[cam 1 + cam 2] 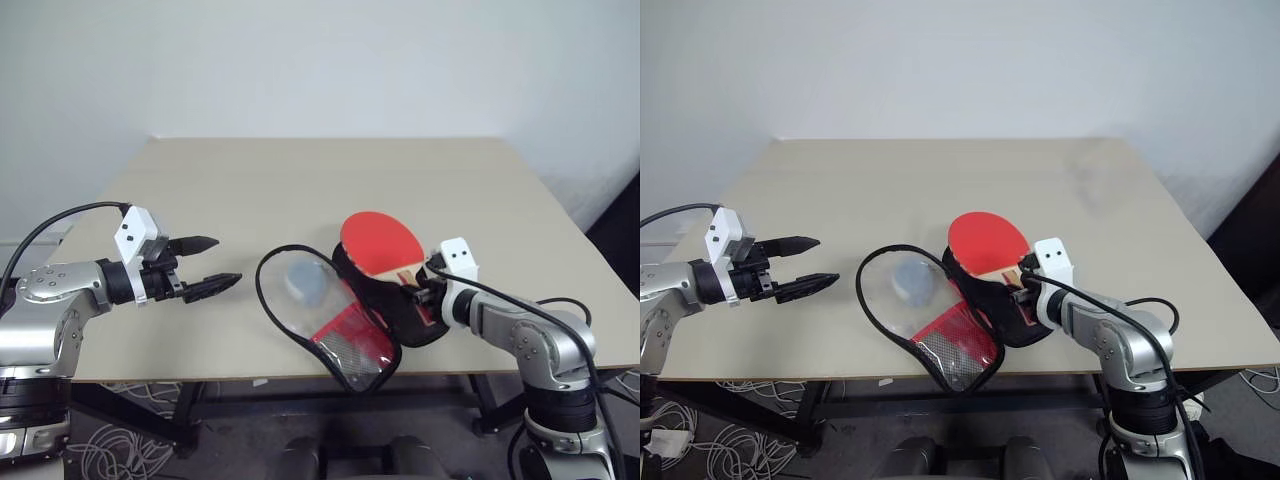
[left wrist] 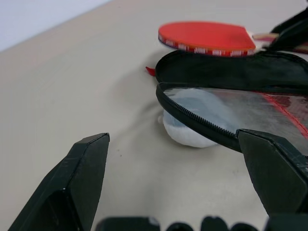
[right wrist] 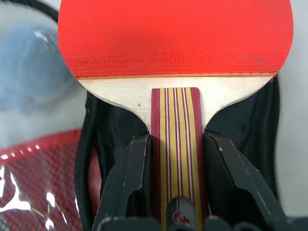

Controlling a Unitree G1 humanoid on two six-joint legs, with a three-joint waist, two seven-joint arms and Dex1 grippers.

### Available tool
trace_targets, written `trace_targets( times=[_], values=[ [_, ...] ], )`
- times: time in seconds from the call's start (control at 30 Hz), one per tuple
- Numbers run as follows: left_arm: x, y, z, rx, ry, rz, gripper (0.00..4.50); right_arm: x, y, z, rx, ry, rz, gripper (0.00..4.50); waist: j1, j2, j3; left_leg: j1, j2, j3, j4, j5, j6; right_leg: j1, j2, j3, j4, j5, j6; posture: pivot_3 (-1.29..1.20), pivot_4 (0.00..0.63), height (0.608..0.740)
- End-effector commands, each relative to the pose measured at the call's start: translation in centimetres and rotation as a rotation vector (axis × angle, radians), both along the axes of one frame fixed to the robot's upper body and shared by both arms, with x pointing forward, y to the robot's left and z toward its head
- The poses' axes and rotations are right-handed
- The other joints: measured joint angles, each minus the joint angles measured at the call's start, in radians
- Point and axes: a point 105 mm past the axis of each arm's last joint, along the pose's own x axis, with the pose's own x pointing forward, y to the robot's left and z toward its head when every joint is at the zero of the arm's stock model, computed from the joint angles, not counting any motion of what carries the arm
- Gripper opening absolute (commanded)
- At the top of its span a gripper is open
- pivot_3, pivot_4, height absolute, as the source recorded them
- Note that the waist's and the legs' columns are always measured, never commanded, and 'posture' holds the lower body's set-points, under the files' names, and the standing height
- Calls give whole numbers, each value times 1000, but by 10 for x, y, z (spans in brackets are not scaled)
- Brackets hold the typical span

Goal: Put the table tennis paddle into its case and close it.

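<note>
Paddle gripped and held over the open case; insertion and zipping were still to do.

The beige rectangular table (image 1: 250,200) carried the paddle-shaped zip case (image 1: 345,320), unzipped and splayed near the front edge, its clear-and-red front flap with red mesh lying flat and its black fabric back half under the paddle. The table tennis paddle (image 1: 381,243), with a round red rubber face and striped pale wooden handle, hovered over that black half, not yet seated inside. The right gripper (image 3: 175,159) clasped its handle; the left gripper (image 1: 205,264) waited spread wide, well apart, holding nothing.
</note>
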Motion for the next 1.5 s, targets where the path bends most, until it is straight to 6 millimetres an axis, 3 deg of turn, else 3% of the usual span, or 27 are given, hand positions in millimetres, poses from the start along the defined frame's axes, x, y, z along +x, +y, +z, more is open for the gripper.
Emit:
trace_targets(
  times=[0.03,0.43,0.7,0.73,1.0,1.07,1.2,1.33,1.5],
  values=[
    [3,0,13,9,-57,1,4500,7,5,8,-10,-59,-4,1149,0,0,0,0,0,0,0,0,0,0,0,0,0,0,0,0,0,734],
    [2,0,14,6,-55,7,4500,14,5,-11,-69,-34,-11,1149,0,0,0,0,0,0,0,0,0,0,0,0,0,0,0,0,0,734],
    [1,1,13,3,-55,11,4500,15,4,-14,-85,-29,-9,1149,0,0,0,0,0,0,0,0,0,0,0,0,0,0,0,0,0,734],
    [1,1,13,3,-55,12,4500,15,4,-14,-86,-29,-9,1904,0,0,0,0,0,0,0,0,0,0,0,0,0,0,0,0,0,734],
    [3,-2,12,-7,-57,10,4500,19,-1,-10,-97,-44,-35,4486,0,0,0,0,0,0,0,0,0,0,0,0,0,0,0,0,0,734],
    [2,-2,11,-9,-56,9,4500,21,-1,-3,-81,-64,-30,4486,0,0,0,0,0,0,0,0,0,0,0,0,0,0,0,0,0,734],
    [1,-2,10,-15,-43,9,4500,24,-6,33,5,-163,46,4486,1,0,0,0,0,0,0,0,0,0,0,0,0,0,0,0,0,734],
    [-1,1,7,-12,-34,16,4500,19,-21,73,62,-250,193,4486,1,0,0,0,0,0,1,0,0,1,-1,-1,-1,0,0,0,0,734],
    [-5,-1,-3,5,-14,17,4500,21,-51,110,-14,-343,289,4486,0,0,0,0,0,0,0,0,0,2,0,0,-1,-1,1,0,0,734]
  ],
)
